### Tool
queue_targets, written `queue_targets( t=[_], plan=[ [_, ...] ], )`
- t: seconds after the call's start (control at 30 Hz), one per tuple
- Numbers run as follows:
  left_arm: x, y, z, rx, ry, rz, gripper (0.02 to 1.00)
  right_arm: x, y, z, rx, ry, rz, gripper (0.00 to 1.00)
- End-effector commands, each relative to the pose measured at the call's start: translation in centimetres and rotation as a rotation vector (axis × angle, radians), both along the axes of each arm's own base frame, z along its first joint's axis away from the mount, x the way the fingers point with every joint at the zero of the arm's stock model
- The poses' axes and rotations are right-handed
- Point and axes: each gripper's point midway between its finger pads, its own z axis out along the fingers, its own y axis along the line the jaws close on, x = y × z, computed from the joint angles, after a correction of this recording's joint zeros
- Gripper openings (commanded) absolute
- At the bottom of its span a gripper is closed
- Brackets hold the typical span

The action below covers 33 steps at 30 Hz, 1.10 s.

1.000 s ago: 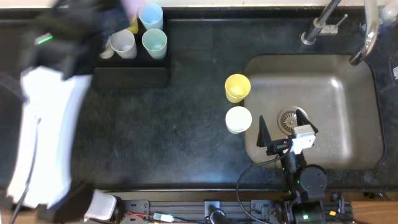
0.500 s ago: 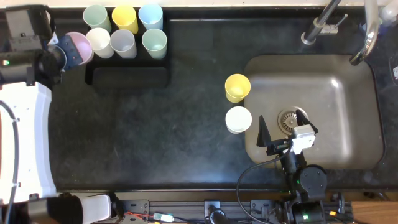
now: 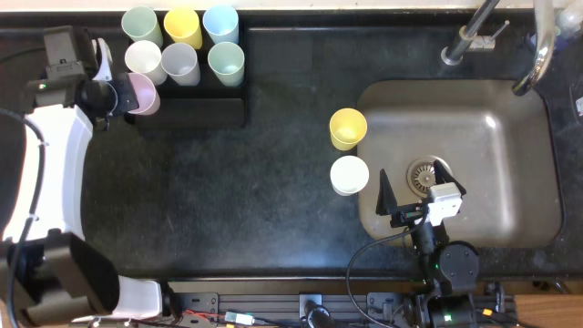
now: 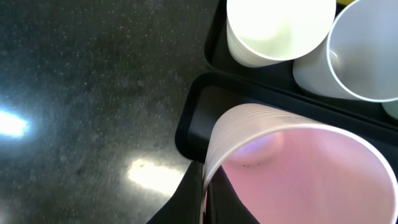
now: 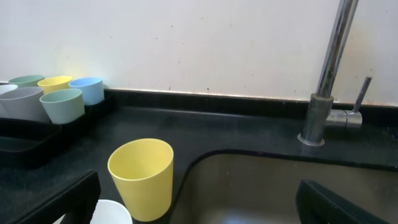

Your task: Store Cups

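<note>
A black tray (image 3: 196,112) at the counter's back left holds several upright cups, among them a white one (image 3: 145,58), a grey one (image 3: 180,64) and a teal one (image 3: 226,62). My left gripper (image 3: 125,94) is shut on the rim of a pink cup (image 3: 143,93), tilted over the tray's front-left corner. In the left wrist view the pink cup (image 4: 298,168) hangs above the tray's edge (image 4: 189,121), pinched at its wall by my gripper (image 4: 204,200). A yellow cup (image 3: 347,128) and a white cup (image 3: 349,175) stand beside the sink. My right gripper (image 3: 410,193) is open above the sink.
The steel sink (image 3: 492,118) takes up the right side, with a faucet (image 3: 469,36) behind it. From the right wrist view the yellow cup (image 5: 142,177) stands close ahead and the faucet (image 5: 329,68) rises at the far wall. Dark counter (image 3: 246,200) lies between tray and sink.
The left arm has swung from the tray's left side toward it, carrying the pink cup right and forward to the tray's front-left corner. The right arm has not moved.
</note>
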Motion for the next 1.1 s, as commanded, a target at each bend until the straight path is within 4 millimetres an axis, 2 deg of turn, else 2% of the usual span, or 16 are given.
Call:
queue_targets(
  t=[0.03, 0.23, 0.6, 1.1],
  plan=[
    [0.4, 0.2, -1.2, -0.004, 0.019, -0.019, 0.034, 0.0, 0.0, -0.3, 0.007, -0.001, -0.002, 0.993],
    [1.2, 0.6, -2.9, -0.006, 0.036, -0.015, 0.034, 0.0, 0.0, -0.3, 0.007, -0.001, -0.002, 0.996],
    [1.5, 1.7, -4.8, -0.016, 0.065, 0.008, 0.034, 0.0, 0.0, -0.3, 0.007, -0.001, -0.002, 0.998],
    [2.0, 1.6, -5.0, -0.028, 0.051, 0.001, 0.053, 0.0, 0.0, -0.3, 0.007, -0.001, -0.002, 0.998]
  ],
)
